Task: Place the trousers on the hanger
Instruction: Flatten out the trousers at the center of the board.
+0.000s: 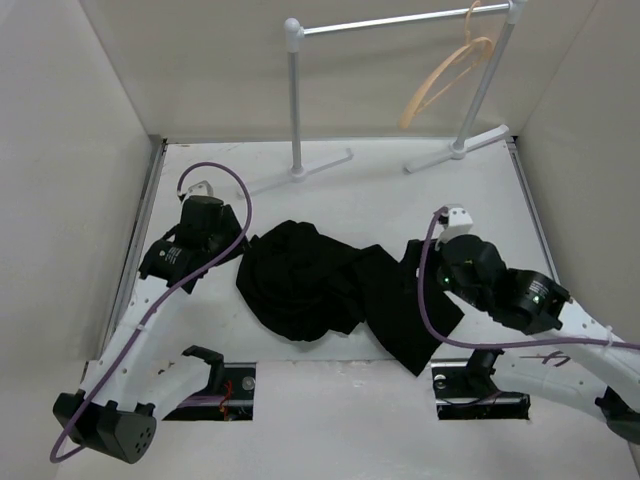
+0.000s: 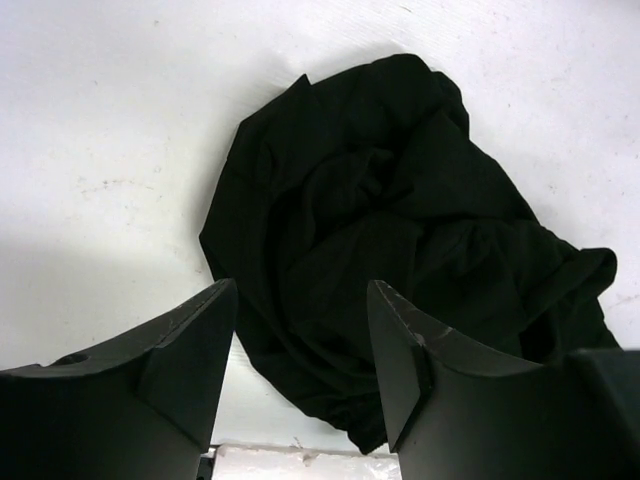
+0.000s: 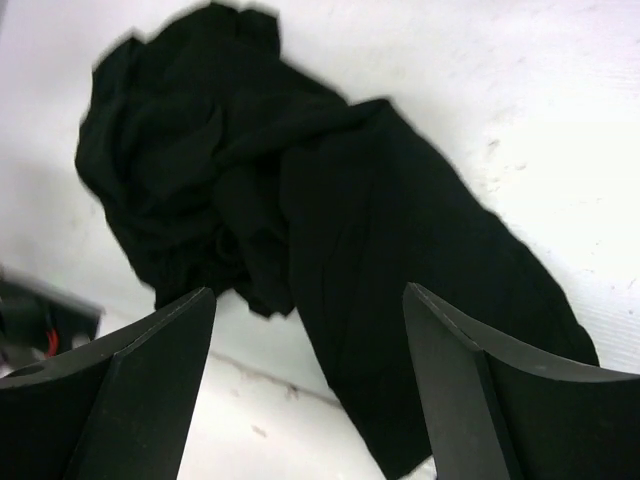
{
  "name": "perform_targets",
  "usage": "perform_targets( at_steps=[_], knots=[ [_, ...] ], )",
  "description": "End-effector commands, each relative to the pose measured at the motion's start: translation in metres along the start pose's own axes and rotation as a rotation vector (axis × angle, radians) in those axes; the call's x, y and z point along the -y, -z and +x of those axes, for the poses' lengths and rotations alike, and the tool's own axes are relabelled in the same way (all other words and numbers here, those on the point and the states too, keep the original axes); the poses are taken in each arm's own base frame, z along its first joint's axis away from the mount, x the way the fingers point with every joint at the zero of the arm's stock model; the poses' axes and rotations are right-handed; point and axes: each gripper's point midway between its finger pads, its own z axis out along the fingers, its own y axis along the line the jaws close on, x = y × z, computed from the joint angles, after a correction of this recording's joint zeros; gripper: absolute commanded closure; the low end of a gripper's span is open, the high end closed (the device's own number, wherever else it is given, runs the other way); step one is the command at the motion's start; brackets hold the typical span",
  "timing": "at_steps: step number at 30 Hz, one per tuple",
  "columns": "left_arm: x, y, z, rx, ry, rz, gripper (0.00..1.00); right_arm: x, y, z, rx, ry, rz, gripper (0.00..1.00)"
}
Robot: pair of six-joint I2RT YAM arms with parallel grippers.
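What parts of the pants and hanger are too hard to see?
- Top view: the trousers lie bunched; folds hide the waistband.
- Top view: the hanger is too thin to show how its hook sits on the rack.
- Right wrist view: blurred; one trouser leg runs behind the jaws of the right gripper and off the bottom edge.

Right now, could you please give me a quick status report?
Left gripper and right gripper open, empty, flanking trousers, crumpled on table. Empty hanger on rack. Nothing blocking.

open table [image 1: 330, 200] flanking trousers [image 1: 310, 280], rack [image 1: 295, 100] behind
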Motion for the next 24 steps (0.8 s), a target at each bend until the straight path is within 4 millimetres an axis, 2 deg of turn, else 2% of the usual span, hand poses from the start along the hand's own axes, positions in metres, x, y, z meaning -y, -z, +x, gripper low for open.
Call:
perform_targets(
  at_steps=[1, 3, 4, 5, 6, 7, 9, 11, 13, 14, 16, 18, 21, 24],
  knots=[
    [-0.001, 0.009, -0.006, 0.021, 0.020, 0.022, 0.47, -0.029, 0.011, 0.005, -0.057, 0.130, -0.096, 0.21],
    [-0.006, 0.010, -0.004, 0.025, 0.032, 0.016, 0.47, -0.050, 0.014, 0.015, -0.105, 0.201, -0.150, 0.31],
    [-0.011, 0.010, -0.003, 0.028, 0.040, 0.007, 0.47, -0.061, 0.014, 0.020, -0.128, 0.233, -0.180, 0.43],
    [-0.017, 0.008, -0.001, 0.030, 0.050, -0.007, 0.48, -0.075, 0.014, 0.025, -0.149, 0.260, -0.213, 0.60],
    [-0.025, 0.006, 0.001, 0.031, 0.062, -0.028, 0.51, -0.089, 0.012, 0.030, -0.170, 0.279, -0.242, 0.80],
    [-0.035, 0.004, 0.004, 0.026, 0.080, -0.057, 0.57, -0.105, 0.010, 0.036, -0.194, 0.295, -0.279, 0.92],
    [-0.054, 0.000, 0.008, 0.018, 0.130, -0.111, 0.74, -0.137, 0.004, 0.053, -0.239, 0.327, -0.361, 0.96],
    [-0.068, -0.004, 0.014, 0.010, 0.184, -0.147, 0.85, -0.161, -0.010, 0.065, -0.246, 0.351, -0.404, 0.93],
    [-0.079, -0.010, 0.025, -0.003, 0.250, -0.178, 0.87, -0.179, -0.026, 0.074, -0.249, 0.356, -0.428, 0.80],
    [-0.083, -0.014, 0.031, -0.014, 0.273, -0.186, 0.85, -0.188, -0.033, 0.078, -0.249, 0.364, -0.446, 0.70],
    [-0.086, -0.024, 0.044, -0.043, 0.307, -0.185, 0.76, -0.203, -0.043, 0.087, -0.262, 0.404, -0.481, 0.48],
    [-0.089, -0.031, 0.055, -0.071, 0.337, -0.181, 0.65, -0.215, -0.054, 0.098, -0.291, 0.455, -0.497, 0.32],
    [-0.096, -0.036, 0.067, -0.088, 0.378, -0.193, 0.55, -0.218, -0.074, 0.127, -0.352, 0.515, -0.497, 0.26],
    [-0.100, -0.039, 0.074, -0.093, 0.400, -0.203, 0.52, -0.212, -0.094, 0.148, -0.381, 0.571, -0.471, 0.24]
  ],
)
